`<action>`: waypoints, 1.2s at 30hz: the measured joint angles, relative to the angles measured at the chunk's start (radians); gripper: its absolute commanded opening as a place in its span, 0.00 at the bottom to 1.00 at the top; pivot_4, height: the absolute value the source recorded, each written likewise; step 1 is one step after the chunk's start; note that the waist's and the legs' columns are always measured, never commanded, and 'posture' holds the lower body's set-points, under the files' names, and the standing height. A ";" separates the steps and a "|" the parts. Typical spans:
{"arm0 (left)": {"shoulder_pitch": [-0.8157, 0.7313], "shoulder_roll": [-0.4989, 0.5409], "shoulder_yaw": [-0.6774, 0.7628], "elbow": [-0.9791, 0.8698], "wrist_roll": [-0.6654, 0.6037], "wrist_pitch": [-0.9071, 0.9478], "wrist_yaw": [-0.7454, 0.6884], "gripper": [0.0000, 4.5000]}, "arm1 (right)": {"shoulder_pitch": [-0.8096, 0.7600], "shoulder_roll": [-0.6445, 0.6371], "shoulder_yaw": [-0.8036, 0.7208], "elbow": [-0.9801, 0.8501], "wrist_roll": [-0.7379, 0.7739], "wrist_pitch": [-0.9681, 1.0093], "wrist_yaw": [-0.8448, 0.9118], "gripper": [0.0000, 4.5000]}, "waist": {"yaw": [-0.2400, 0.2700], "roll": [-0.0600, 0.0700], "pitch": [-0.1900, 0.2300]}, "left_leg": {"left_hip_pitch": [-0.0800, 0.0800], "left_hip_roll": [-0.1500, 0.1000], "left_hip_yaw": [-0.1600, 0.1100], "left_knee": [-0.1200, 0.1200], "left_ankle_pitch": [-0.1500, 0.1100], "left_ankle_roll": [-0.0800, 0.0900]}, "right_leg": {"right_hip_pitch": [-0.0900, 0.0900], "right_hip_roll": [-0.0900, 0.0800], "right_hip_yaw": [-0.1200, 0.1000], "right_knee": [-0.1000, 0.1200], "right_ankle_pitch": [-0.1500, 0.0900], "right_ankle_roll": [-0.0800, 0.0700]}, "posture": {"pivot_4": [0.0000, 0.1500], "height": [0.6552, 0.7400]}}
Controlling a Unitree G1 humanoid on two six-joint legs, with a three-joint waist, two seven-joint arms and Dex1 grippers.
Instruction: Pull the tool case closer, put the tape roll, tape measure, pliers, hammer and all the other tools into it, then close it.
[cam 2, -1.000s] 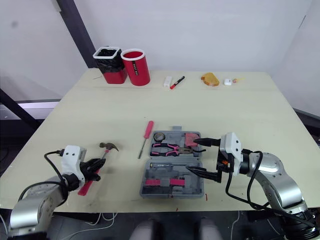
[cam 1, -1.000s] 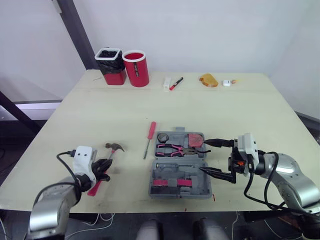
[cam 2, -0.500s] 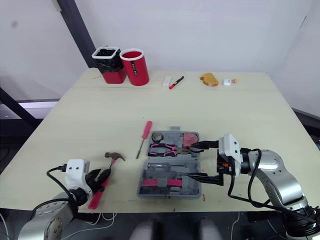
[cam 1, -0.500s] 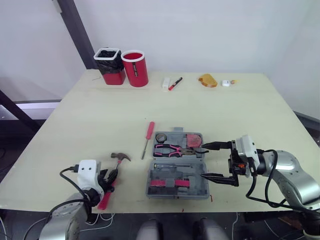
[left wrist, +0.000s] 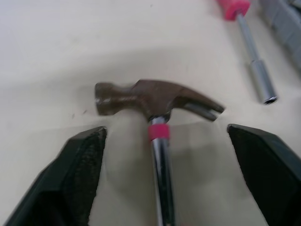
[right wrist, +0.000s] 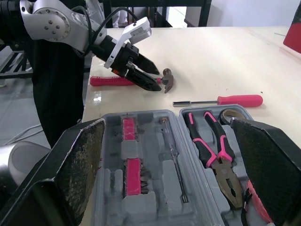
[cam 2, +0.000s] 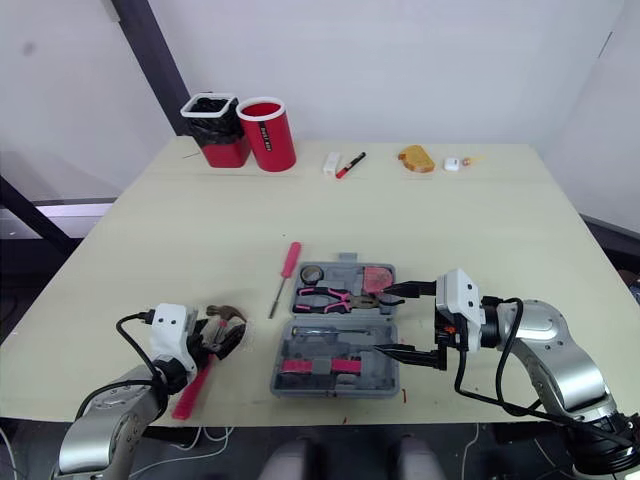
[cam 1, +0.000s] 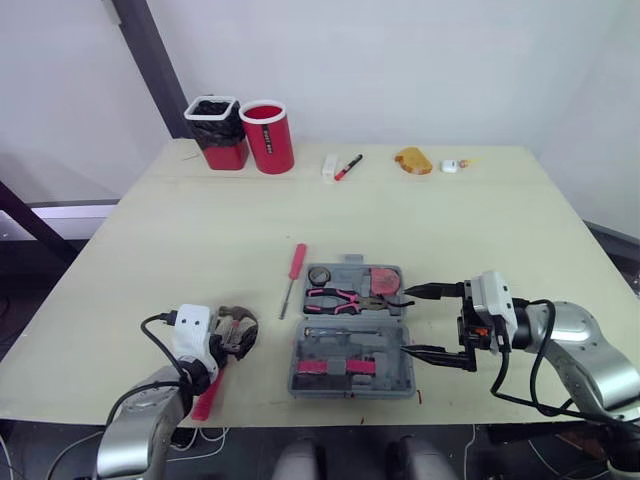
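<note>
Your left gripper (left wrist: 165, 128) has slid up the hammer (left wrist: 155, 99) to its neck, jaws released astride it, so the grasp looks next. The hammer lies on the bench (cam 1: 450, 220) at 9 o'clock of the open tool case (cam 1: 352, 352). The right gripper (cam 1: 405, 321) waits at 3 o'clock, jaws released.

Silver arms (cam 1: 590, 352), white wrist blocks (cam 1: 492, 298), looping black cables (cam 1: 494, 372), black pointed jaws.
</note>
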 measured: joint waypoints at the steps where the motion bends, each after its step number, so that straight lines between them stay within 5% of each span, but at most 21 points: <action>1: -0.002 0.003 0.000 0.004 0.007 -0.001 0.005 0.66 | 0.004 0.001 0.000 0.000 0.000 -0.001 -0.003 1.00 | 0.000 0.000 0.000 | 0.000 0.000 0.000 0.000 0.000 0.000 | 0.000 0.000 0.000 0.000 0.000 0.000 | 1.00 1.00; 2: -0.005 0.005 0.000 0.006 0.009 -0.001 0.006 0.53 | 0.007 0.001 0.000 0.000 -0.001 -0.002 -0.005 1.00 | 0.000 0.000 0.000 | 0.000 0.000 0.000 0.000 0.000 0.000 | 0.000 0.000 0.000 0.000 0.000 0.000 | 1.00 1.00; 4: -0.011 0.008 -0.002 0.012 0.016 -0.005 0.006 0.50 | 0.011 0.001 0.000 0.000 -0.001 -0.003 -0.009 1.00 | 0.000 0.000 0.000 | 0.000 0.000 0.000 0.000 0.000 0.000 | 0.000 0.000 0.000 0.000 0.000 0.000 | 1.00 1.00; 15: -0.035 0.020 -0.020 0.054 0.025 -0.033 0.002 0.50 | 0.018 0.000 0.000 -0.014 0.000 -0.001 -0.020 1.00 | 0.001 0.000 0.000 | 0.000 0.000 -0.001 0.000 0.000 0.000 | 0.000 0.000 0.000 0.000 0.000 0.000 | 1.00 1.00; 22: -0.051 0.021 -0.021 0.079 0.026 -0.051 -0.003 0.03 | 0.018 0.000 0.000 -0.014 0.001 0.000 -0.027 1.00 | 0.001 0.000 0.000 | 0.000 0.000 0.000 0.000 0.000 0.000 | 0.000 0.000 0.000 0.000 0.000 0.000 | 1.00 1.00; 30: -0.058 0.045 -0.021 0.103 0.033 -0.074 -0.032 0.02 | 0.018 0.004 -0.001 -0.013 0.010 0.000 -0.038 1.00 | 0.001 0.000 0.000 | 0.000 0.000 0.000 0.000 0.000 0.000 | 0.000 0.000 -0.001 0.000 0.000 0.000 | 1.00 1.00; 36: -0.075 0.115 -0.020 0.118 -0.022 -0.103 -0.183 0.01 | 0.020 0.004 -0.005 -0.012 0.020 0.000 -0.041 1.00 | 0.001 0.000 0.000 | -0.001 0.000 0.000 0.000 0.000 0.000 | 0.000 0.000 -0.001 -0.001 0.000 0.000 | 1.00 1.00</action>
